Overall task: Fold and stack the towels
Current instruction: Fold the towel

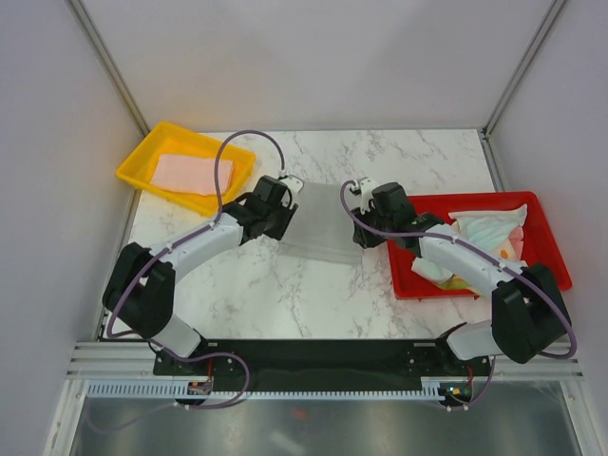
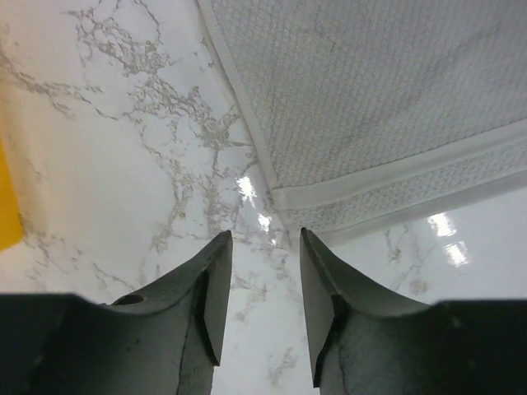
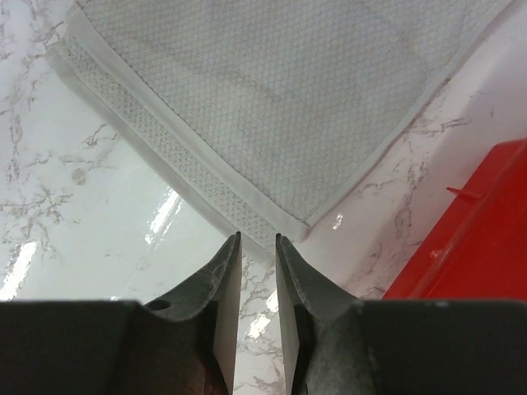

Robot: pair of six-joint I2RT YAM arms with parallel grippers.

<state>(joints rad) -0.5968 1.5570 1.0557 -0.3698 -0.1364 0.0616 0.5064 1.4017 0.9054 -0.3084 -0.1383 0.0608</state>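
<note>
A grey towel lies flat on the marble table between my two grippers. In the left wrist view its hemmed corner sits just ahead of my left gripper, which is open with only bare marble between the fingers. The right gripper is open by a narrow gap, empty, just short of the towel's other near corner. From above, the left gripper and right gripper flank the cloth. A pale pink towel lies folded in the yellow tray. Several crumpled towels fill the red tray.
The yellow tray stands at the back left, a sliver of it showing beside the left gripper. The red tray sits at the right, its rim close to the right gripper. Grey walls enclose the table.
</note>
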